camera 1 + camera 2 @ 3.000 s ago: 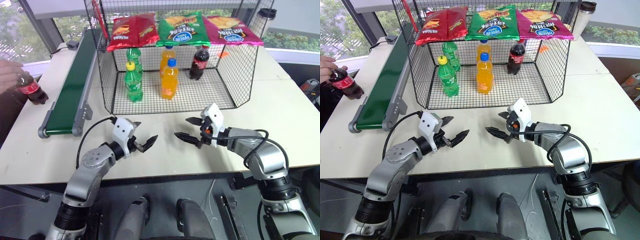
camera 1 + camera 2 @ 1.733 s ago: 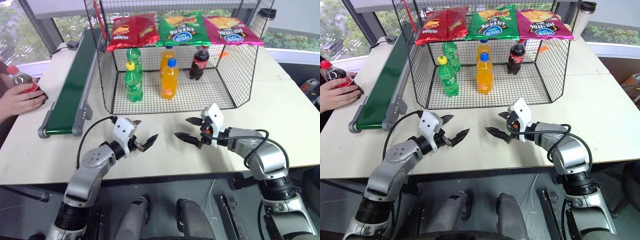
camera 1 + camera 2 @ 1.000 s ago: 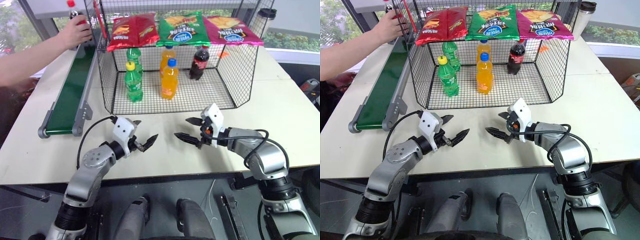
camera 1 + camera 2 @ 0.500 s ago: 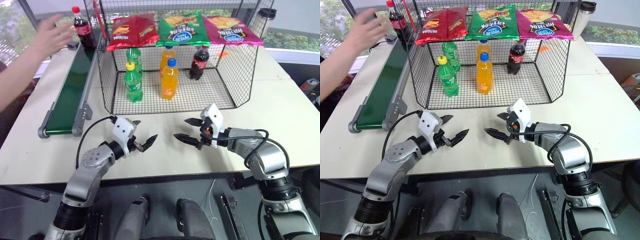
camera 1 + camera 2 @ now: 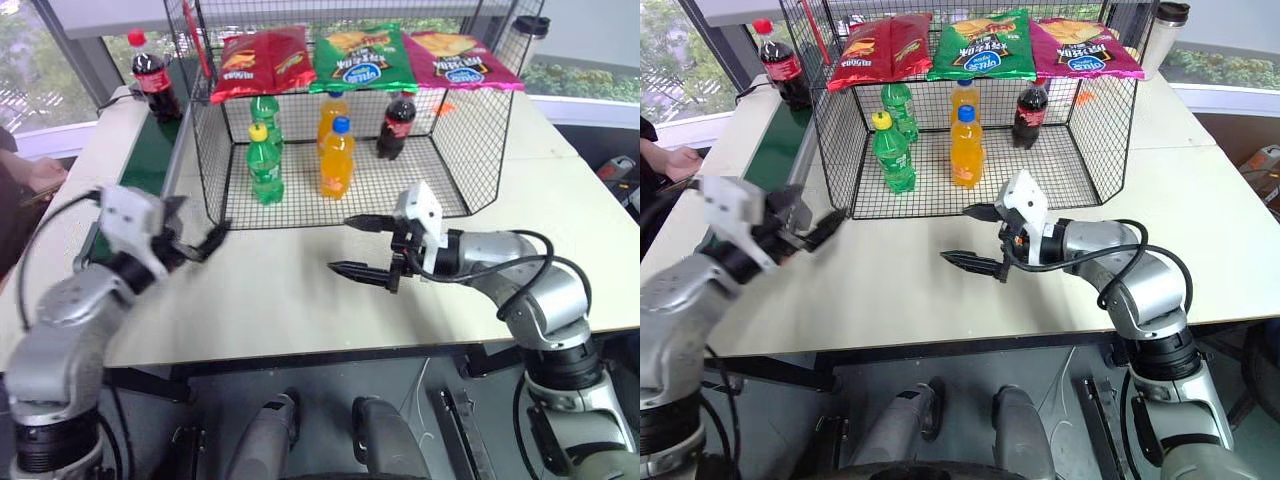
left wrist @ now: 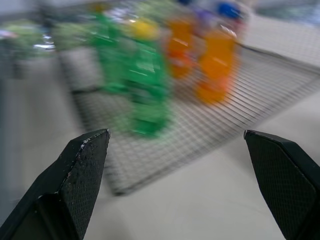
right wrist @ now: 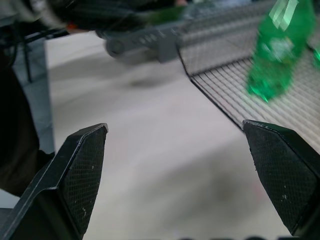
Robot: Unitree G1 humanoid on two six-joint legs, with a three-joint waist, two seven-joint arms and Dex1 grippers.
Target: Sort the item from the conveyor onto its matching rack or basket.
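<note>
Big black wire cage [image 5: 480,130] sits at the table's far middle, with the dark green conveyor [image 5: 150,160] running along its left side. The cola bottle [image 5: 157,86] stands upright at the conveyor's far end, just left of the cage. My left gripper [image 5: 196,232] and right gripper [image 5: 362,246], both spread wide and empty, hover over the near table.

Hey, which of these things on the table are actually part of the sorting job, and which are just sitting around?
Part of the job:
cola bottle standing on the conveyor
conveyor
black wire cage

Just lying about:
travel cup beyond the cage
person's hand at the table edge
</note>
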